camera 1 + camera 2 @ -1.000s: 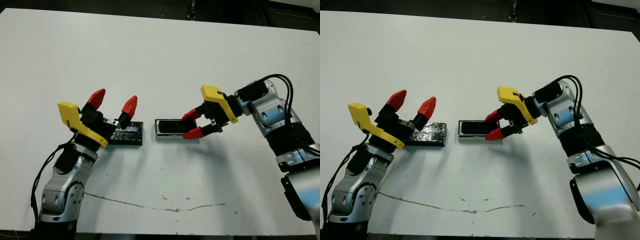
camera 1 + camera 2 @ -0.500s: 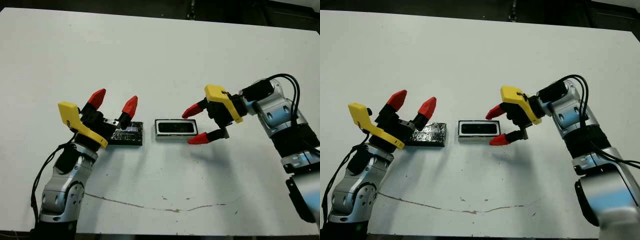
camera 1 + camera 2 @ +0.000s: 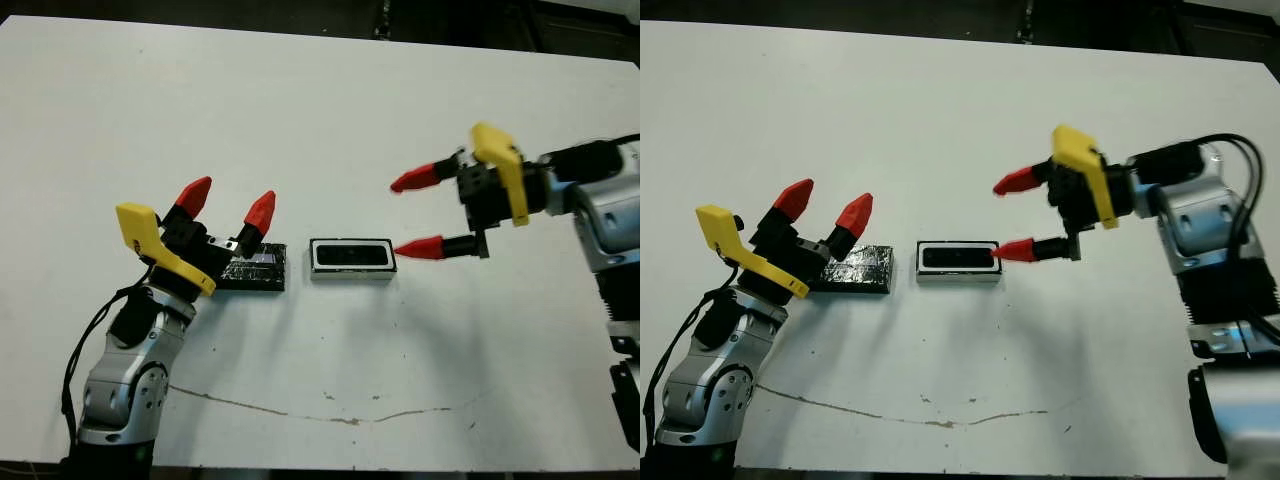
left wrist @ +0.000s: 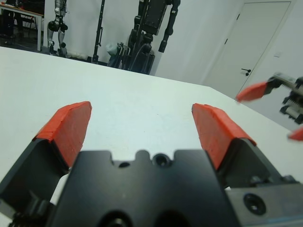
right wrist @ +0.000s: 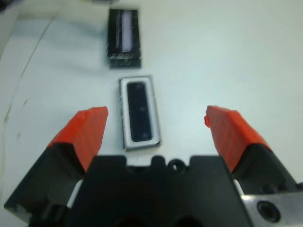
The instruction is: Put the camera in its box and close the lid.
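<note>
We are looking down at a white tabletop (image 3: 320, 110) where the box (image 3: 351, 258) is lying near the middle with the camera (image 3: 352, 256) resting inside it, a slim dark bar framed by the white inside of the box. The lid (image 3: 257, 271) is lying flat just to the left of the box, apart from it by a narrow gap of bare tabletop.

Our left pincer (image 3: 227, 210) is hanging over the lid's left end with its red fingers spread wide and holding nothing; its black body is covering part of the lid, but it is well above the lid, not touching it. Our right pincer (image 3: 418, 214) is standing wide as well, empty, raised to the right of the box; its lower finger is pointing at the box's right end, close to it but not touching.

A thin brownish scratch (image 3: 300, 410) is running across the tabletop nearer to us, well apart from everything else. Nothing is lying between the lid and the box.

In the left wrist view, dark stands and a door are showing beyond the tabletop's far edge. The right wrist view is showing the box and camera between the spread fingers, with the lid beyond them and a pale stripe along it.
</note>
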`<action>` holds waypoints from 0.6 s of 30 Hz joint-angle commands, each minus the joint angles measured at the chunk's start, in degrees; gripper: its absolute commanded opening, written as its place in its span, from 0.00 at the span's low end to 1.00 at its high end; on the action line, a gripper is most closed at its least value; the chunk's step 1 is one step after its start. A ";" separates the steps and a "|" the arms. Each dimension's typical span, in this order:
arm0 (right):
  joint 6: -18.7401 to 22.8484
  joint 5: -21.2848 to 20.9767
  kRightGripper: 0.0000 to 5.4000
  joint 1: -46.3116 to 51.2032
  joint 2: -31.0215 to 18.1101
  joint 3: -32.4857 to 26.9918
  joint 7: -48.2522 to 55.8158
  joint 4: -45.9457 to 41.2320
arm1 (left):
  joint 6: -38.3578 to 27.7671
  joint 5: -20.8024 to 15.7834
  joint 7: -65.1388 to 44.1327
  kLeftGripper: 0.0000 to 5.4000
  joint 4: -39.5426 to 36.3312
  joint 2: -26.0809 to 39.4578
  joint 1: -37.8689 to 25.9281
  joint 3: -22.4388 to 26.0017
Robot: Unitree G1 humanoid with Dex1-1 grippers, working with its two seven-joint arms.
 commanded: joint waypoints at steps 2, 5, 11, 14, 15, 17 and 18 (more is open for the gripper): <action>3.83 5.64 0.95 15.58 4.33 -11.42 -16.35 -15.78 | 0.13 0.77 -0.64 1.00 0.07 1.95 0.04 0.69; 0.78 7.38 0.88 27.72 10.00 -16.56 -26.05 -25.05 | -0.20 -0.01 -3.06 1.00 0.85 4.68 -1.28 2.27; -8.52 9.43 0.71 42.45 17.89 -19.68 -33.91 -30.18 | 0.12 0.16 -12.09 1.00 3.50 14.97 -6.31 5.09; -14.04 9.83 0.63 45.55 20.34 -19.77 -35.55 -29.37 | 2.27 -0.09 -17.45 1.00 4.92 22.03 -10.20 6.17; -15.47 9.47 0.60 45.95 20.79 -19.64 -36.30 -29.21 | 2.08 -0.12 -20.13 1.00 6.04 24.34 -11.78 6.20; -17.41 8.51 0.54 46.04 21.36 -19.24 -38.32 -28.98 | 2.11 0.01 -25.86 1.00 8.65 28.96 -15.54 5.60; -17.93 8.56 0.52 45.84 21.33 -19.04 -38.90 -28.66 | 2.67 0.04 -28.08 1.00 9.55 30.78 -17.15 5.19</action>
